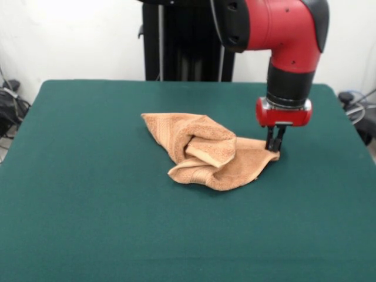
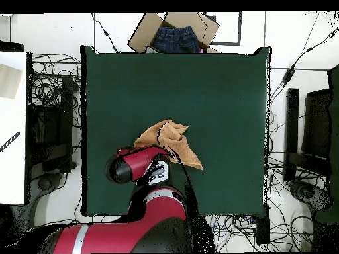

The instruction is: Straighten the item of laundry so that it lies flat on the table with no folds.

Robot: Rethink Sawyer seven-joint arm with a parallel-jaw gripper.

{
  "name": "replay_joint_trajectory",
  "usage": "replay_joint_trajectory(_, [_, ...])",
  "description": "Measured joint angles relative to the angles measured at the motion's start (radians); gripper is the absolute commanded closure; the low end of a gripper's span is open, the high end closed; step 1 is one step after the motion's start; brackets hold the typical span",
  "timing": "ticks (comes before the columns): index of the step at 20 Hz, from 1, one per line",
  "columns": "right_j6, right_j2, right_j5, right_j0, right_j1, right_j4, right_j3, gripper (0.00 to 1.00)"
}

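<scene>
The claw (image 1: pixel 275 145) stands upright at the right corner of the towel (image 1: pixel 214 154) in the front view, its two dark fingers drawn close together with their tips down at the cloth's edge, pinching that corner against the bench (image 1: pixel 88 176); above it sit the red wrist collar and the black and red arm; the towel lies near the middle of the green bench, crumpled, with a thick fold rolled over its centre and one flatter corner reaching away from the claw; from overhead the arm covers the claw and one side of the towel; beyond the bench's far edge lies a cardboard box (image 2: pixel 173 30) holding dark blue cloth.
</scene>
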Motion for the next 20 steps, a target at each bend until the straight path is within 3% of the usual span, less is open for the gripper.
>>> replay_joint_trajectory(20, [0.000,0.030,0.046,-0.023,-0.023,0.000,0.000,1.00])
